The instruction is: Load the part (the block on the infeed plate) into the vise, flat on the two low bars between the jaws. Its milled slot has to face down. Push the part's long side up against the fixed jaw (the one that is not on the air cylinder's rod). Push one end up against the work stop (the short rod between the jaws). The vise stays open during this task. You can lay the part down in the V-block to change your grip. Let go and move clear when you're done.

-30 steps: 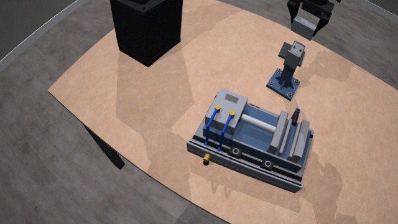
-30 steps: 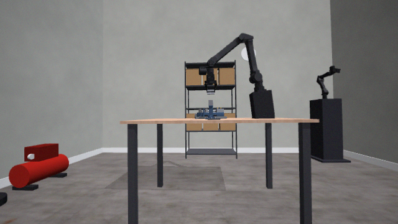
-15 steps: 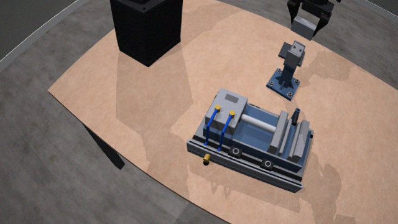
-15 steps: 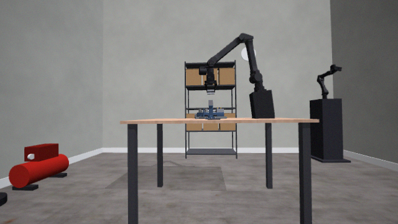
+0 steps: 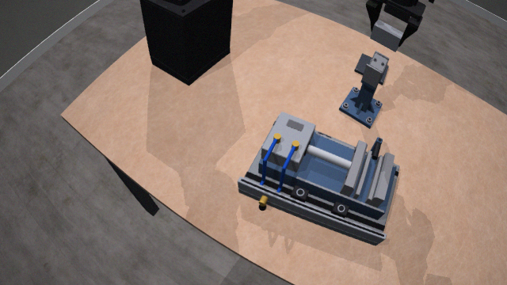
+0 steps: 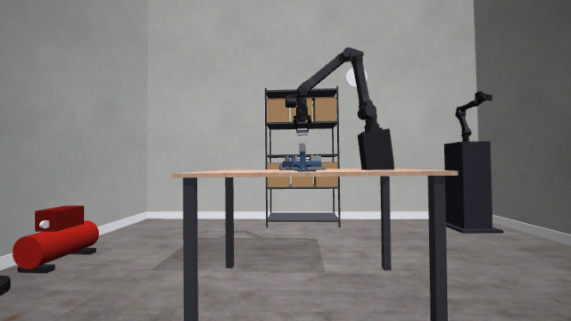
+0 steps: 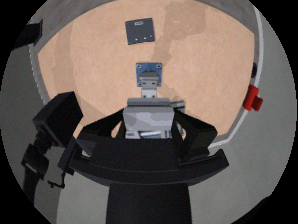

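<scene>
My gripper [image 5: 388, 36] [image 6: 302, 131] [image 7: 148, 110] is shut on the part, a grey block [image 5: 386, 36] [image 6: 302, 132] [image 7: 148, 118], gripped by its two ends. It hangs in the air above the V-block [image 5: 375, 70] [image 7: 149, 82], a grey block on a blue stand. I cannot tell for sure which way the slot faces. The vise [image 5: 325, 174] stands open on the table, its fixed jaw [image 5: 385, 178] at the right and its moving jaw [image 5: 355, 168] on the cylinder's rod. The low bars [image 5: 364, 174] and dark work stop [image 5: 376, 150] lie between the jaws. The infeed plate [image 5: 362, 64] [image 7: 140, 31] bears no part.
The air cylinder [image 5: 288, 132] with blue hoses [image 5: 264, 170] is at the vise's left. The black arm pedestal [image 5: 190, 43] [image 6: 376, 149] stands on the table [image 5: 107, 115]. The V-block's bolted blue base [image 5: 350, 108] [image 7: 141, 71] is near the vise's back edge.
</scene>
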